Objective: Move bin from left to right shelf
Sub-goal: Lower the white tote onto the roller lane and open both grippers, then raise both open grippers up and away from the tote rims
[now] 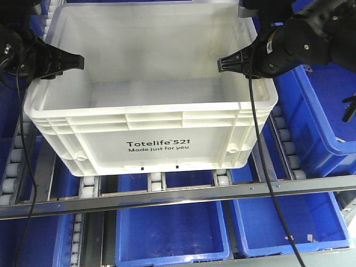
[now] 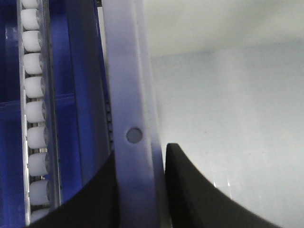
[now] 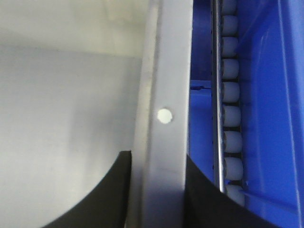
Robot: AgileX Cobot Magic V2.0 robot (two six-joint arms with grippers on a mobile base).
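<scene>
Right shelf (image 1: 183, 196) with roller lanes carries the white bin (image 1: 153, 142), sitting just behind the steel front rail, blue bins (image 1: 172, 233) below and beside. Both arms reach in from the sides, roughly level. Left gripper (image 1: 62, 62) clenched over the bin's left rim (image 2: 130, 118), one finger (image 2: 190, 190) inside, one outside. Right gripper (image 1: 233, 64) clamps the right rim (image 3: 164, 114) likewise.

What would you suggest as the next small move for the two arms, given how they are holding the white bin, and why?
Probably open both grippers together and let go. The left gripper and right gripper each straddle a side rim of the bin, one finger inside and one outside, so the hold looks set. The bin sits on the rack's rollers behind the steel front rail.
</scene>
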